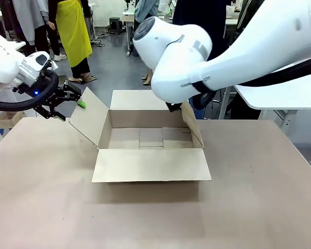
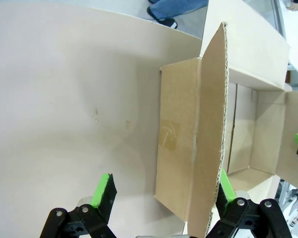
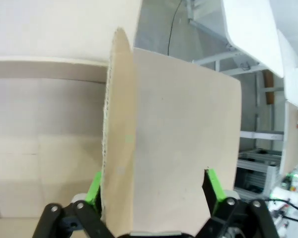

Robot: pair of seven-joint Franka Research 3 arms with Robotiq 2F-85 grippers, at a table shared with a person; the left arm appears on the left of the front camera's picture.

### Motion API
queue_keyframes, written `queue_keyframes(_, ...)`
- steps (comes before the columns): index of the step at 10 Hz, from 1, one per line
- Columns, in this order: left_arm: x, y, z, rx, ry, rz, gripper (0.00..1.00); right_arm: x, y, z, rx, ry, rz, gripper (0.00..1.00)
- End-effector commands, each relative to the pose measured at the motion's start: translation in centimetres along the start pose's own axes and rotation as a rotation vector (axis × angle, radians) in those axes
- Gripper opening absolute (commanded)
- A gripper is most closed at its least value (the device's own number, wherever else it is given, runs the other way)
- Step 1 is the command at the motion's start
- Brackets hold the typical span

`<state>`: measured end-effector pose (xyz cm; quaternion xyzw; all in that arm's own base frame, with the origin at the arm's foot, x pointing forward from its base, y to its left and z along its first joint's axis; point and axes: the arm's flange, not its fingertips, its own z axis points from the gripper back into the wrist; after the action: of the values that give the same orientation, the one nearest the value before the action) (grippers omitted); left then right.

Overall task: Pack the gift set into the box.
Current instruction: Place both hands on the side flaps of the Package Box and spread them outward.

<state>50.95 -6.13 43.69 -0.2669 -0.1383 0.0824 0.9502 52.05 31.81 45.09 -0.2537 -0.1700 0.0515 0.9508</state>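
Box [image 1: 150,167] sits open mid-desk [image 1: 259,202], flaps spread, inside bare | left gripper [image 2: 164,188] open astride left flap [image 1: 90,118] | right gripper [image 3: 154,183] open astride right flap [image 1: 193,127], neither pinching | box looks ready; packing not begun, gift set yet to go in.

Front cam sits on my side of the counter [image 1: 46,207], between my arms, looking across at the open box [image 1: 150,166] from a middling distance. Left wrist cam looks along my left claw [image 2: 164,191], really close to the box's left flap [image 2: 211,124], seen edge-on with the counter beyond. Right wrist cam peers past my right claw [image 3: 153,184], jammed up against the right flap [image 3: 184,134]. All three share the box.
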Motion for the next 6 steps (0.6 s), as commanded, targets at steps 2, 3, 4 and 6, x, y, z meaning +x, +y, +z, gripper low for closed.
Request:
queue_keyframes(2, -0.1, -0.1, 0.3, 0.011, 0.000, 0.008, 1.00, -2.7, -7.1, 0.1, 0.204, 0.008, -0.066, 1.00)
queue_keyframes(3, -0.1, -0.1, 0.3, 0.011, 0.000, 0.008, 1.00, -3.1, -10.1, -0.2, 0.267, 0.031, -0.078, 1.00)
queue_keyframes(4, -0.1, -0.1, 0.3, 0.011, 0.000, 0.008, 1.00, -3.3, -12.4, -0.7, 0.376, 0.070, -0.065, 1.00)
queue_keyframes(6, -0.1, -0.1, 0.3, 0.011, 0.000, 0.008, 1.00, -3.5, -15.5, -3.3, 0.532, 0.088, -0.098, 1.00)
